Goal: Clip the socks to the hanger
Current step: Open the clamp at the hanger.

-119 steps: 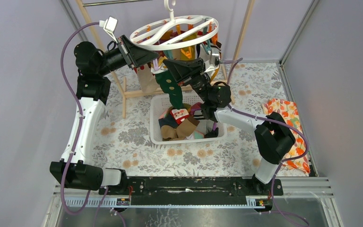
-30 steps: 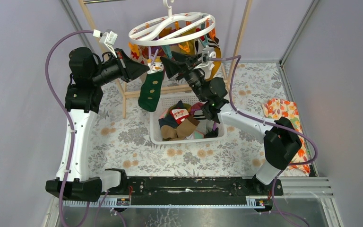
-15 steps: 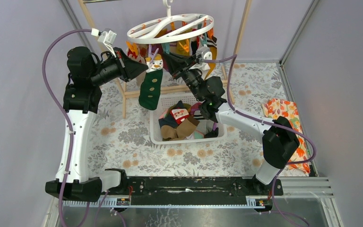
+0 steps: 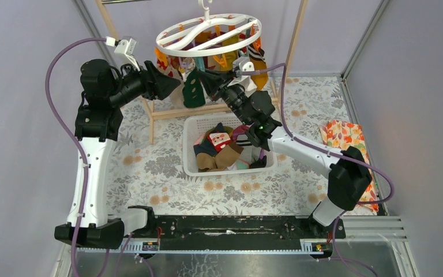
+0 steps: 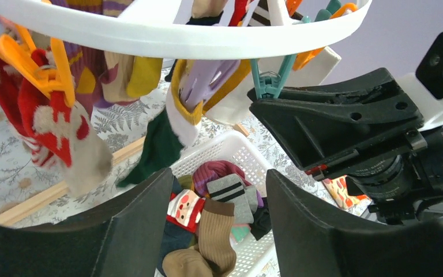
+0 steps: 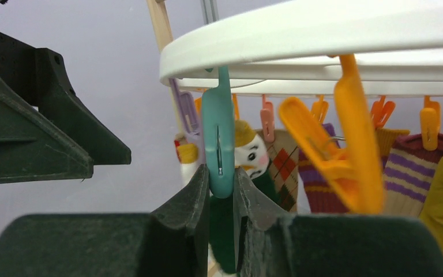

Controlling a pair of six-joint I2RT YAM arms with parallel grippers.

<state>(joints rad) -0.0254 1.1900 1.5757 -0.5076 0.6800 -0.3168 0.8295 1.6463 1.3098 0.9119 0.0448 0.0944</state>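
Observation:
The white ring hanger hangs at the top centre with several socks clipped on. A dark green dotted sock with a snowman cuff hangs from a purple clip between my grippers. My left gripper is open and empty just left of it; in the left wrist view its fingers frame the basket below. My right gripper is shut on a teal clip under the ring. More socks lie in the basket.
The white slotted basket stands under the hanger. A wooden frame rack stands behind it. An orange floral cloth lies at the right. Orange clips and clipped socks crowd the ring.
The green sock has swung back and right, hanging by its clip. My right gripper has come down and closed on the teal clip. My left gripper has edged down and left.

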